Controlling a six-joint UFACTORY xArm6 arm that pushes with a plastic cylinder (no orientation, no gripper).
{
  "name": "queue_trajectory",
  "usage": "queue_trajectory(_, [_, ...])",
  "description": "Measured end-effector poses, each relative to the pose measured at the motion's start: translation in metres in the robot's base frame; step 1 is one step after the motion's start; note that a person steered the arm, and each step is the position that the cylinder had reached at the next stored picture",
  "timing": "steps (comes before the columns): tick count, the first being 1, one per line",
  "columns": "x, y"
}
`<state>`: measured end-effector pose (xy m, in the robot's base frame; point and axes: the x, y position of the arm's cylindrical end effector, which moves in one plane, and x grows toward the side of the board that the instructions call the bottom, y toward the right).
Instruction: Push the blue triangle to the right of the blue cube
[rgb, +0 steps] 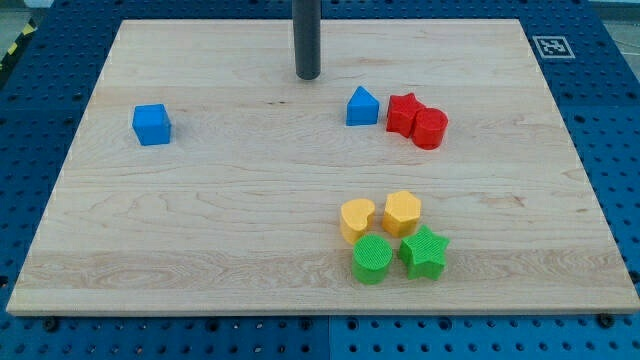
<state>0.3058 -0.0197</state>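
Pale wooden board (250, 220) fills most of what I see, laid on a blue perforated table (610, 150), with a black-and-white marker (552, 45) at the board's top right corner. I have no fingers on this rig, only a dark rod, so nothing opens or closes; my tip (307, 77) rests on the wood near the view's top. Just below and to the right of my tip sits the blue triangle (362, 106), apart from it. Right of the triangle are 2 red blocks: a red star (403, 113) and a red cylinder (431, 128), touching each other. Well to the left of my tip, and lower, stands the blue cube (152, 124). Far below my tip (towards the view's bottom) 4 blocks cluster: a yellow heart (357, 218), a yellow hexagon (402, 212), a green cylinder (372, 259) and a green star (424, 251).
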Motion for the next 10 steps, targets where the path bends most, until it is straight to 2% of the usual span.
queue_trajectory(3, [0.001,0.075])
queue_trajectory(7, [0.032,0.09])
queue_trajectory(8, [0.053,0.091])
queue_trajectory(10, [0.06,0.101])
